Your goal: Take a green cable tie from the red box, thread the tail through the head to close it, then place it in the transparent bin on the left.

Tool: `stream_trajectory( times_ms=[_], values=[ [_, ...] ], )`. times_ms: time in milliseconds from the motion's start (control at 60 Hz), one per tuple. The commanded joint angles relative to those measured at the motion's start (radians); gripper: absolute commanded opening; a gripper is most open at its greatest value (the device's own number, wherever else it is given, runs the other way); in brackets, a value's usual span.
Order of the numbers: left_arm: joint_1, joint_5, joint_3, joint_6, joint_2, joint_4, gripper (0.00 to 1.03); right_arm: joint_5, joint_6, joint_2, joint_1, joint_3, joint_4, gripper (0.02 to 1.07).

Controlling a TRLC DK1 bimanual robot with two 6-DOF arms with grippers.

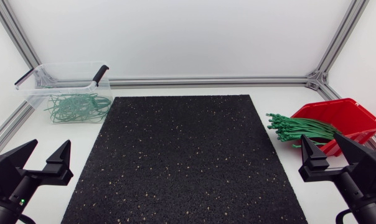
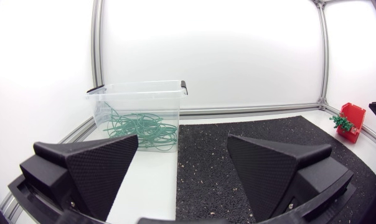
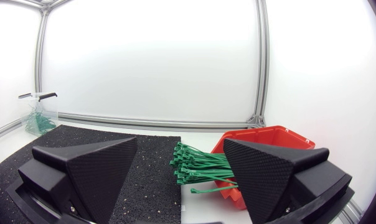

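Both spread: left tool (image 1: pixel 51 144), right tool (image 1: pixel 320 137); green cable ties (image 1: pixel 300 129) ahead of latter.

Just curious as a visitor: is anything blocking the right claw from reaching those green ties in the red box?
Nothing visible does. The open right gripper sits just short of the green cable ties spilling from the red box, with no object between them.

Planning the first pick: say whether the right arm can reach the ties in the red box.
Probably yes: the open right gripper sits just short of the green cable ties spilling from the red box, nothing between.
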Motion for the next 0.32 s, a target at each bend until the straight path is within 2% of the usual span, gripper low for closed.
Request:
stream_trajectory(
  times_ms=[0, 300],
  values=[
    [0.011, 0.015, -0.040, -0.018, -0.045, -0.003, 1.00, 0.002, 0.022, -0.006, -0.004, -0.024, 0.017, 1.03],
    [0.018, 0.027, -0.068, -0.019, -0.100, -0.008, 1.00, 0.002, 0.022, -0.006, -0.004, -0.024, 0.017, 1.03]
  ],
)
